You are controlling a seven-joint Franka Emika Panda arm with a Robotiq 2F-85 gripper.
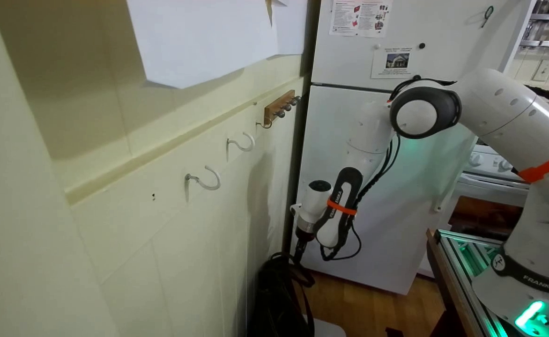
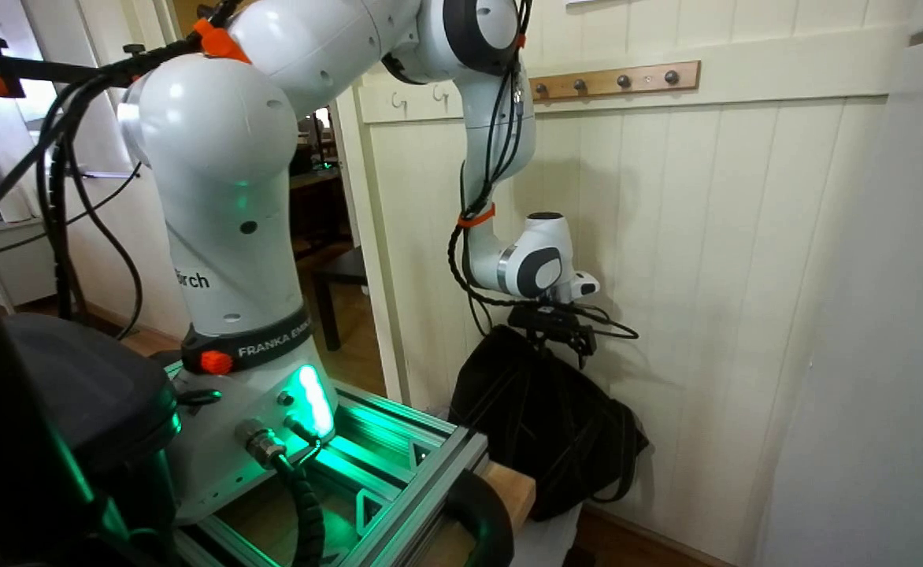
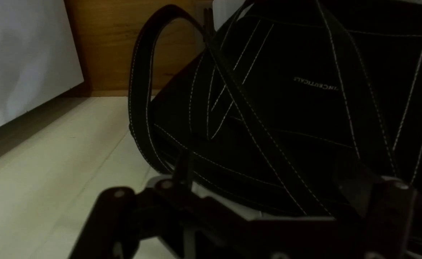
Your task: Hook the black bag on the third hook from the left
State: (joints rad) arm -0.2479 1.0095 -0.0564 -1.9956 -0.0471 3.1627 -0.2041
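Observation:
The black bag (image 1: 279, 299) stands low against the cream wall, and it also shows in an exterior view (image 2: 548, 425) below my gripper. In the wrist view the black bag (image 3: 297, 108) fills much of the picture, with looped straps and pale stitching. My gripper (image 3: 268, 165) points down at the bag's top; its fingers are wide apart, with strap and bag fabric showing between and beyond them. Contact is too dark to tell. The third hook (image 1: 266, 127), small and brownish, is high on the wall past two pale hooks; in an exterior view the arm hides it.
Two pale curved hooks (image 1: 204, 180) (image 1: 242, 142) are on the wall. A wooden knob rack (image 2: 650, 77) is beside the third hook. A white fridge (image 1: 363, 187) stands close to the bag. The robot's metal-framed table (image 2: 430, 465) has its edge near the bag. Paper (image 1: 199, 42) hangs above the hooks.

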